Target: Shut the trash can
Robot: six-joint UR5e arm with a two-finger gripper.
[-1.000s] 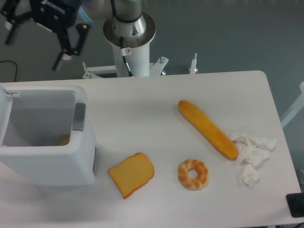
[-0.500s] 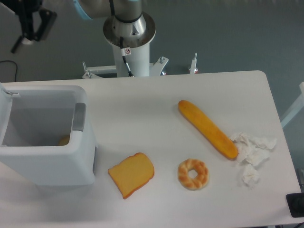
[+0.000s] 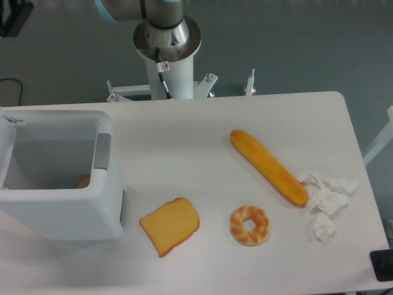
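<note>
- Grey floor lies behind the white table [image 3: 184, 129], and the robot's base column [image 3: 166, 46] stands at the far edge of the table, near its middle.
- At the top left corner of the view only a dark piece of the gripper [image 3: 13, 15] shows; the rest is cut off, so I cannot tell if the claw is open or closed.
- One second ago the gripper was fully in view, above the floor behind the far left part of the table. Half a second ago it was further left and higher. Now it has almost left the view.
- On the table nothing has moved between the three moments.
- The trash can [image 3: 61, 209] stands at the left edge of the table. It is open: its lid [image 3: 6, 144] stands up along the left side, and a small orange thing [image 3: 83, 182] lies inside.
- I judge that the closing is not yet begun, and the arm is probably going around to come behind the lid.
- The toast slice [image 3: 170, 225] lies just beside the can on its right, the donut [image 3: 250, 225] near the front edge, the baguette [image 3: 268, 166] toward the right, and the crumpled paper [image 3: 325, 196] touching the baguette's near end.
</note>
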